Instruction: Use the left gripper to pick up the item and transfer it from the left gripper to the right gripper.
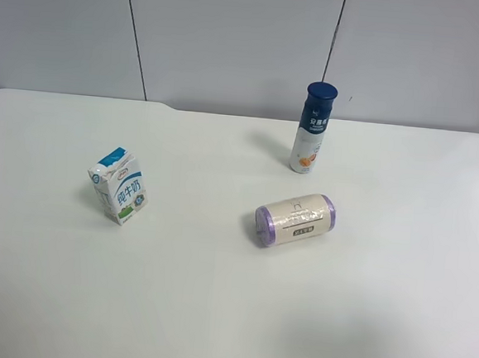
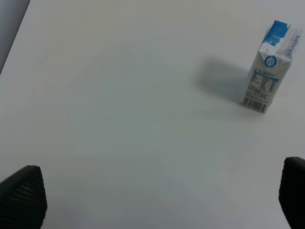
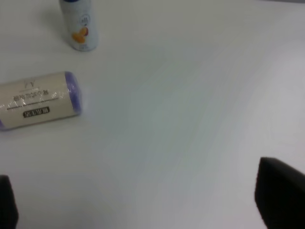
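Left gripper (image 2: 157, 198): jaws wide, empty, above the table (image 1: 212, 310), only two black fingertips showing; right gripper (image 3: 143, 202): likewise wide and empty, tips alone in frame. Item (image 1: 119, 185): one milk carton, upright at the exterior high view's left, well apart from the left gripper. Also one cream roll (image 1: 295, 220) on its side, one blue-capped bottle (image 1: 313, 128) standing, cap cut off in the right wrist view.
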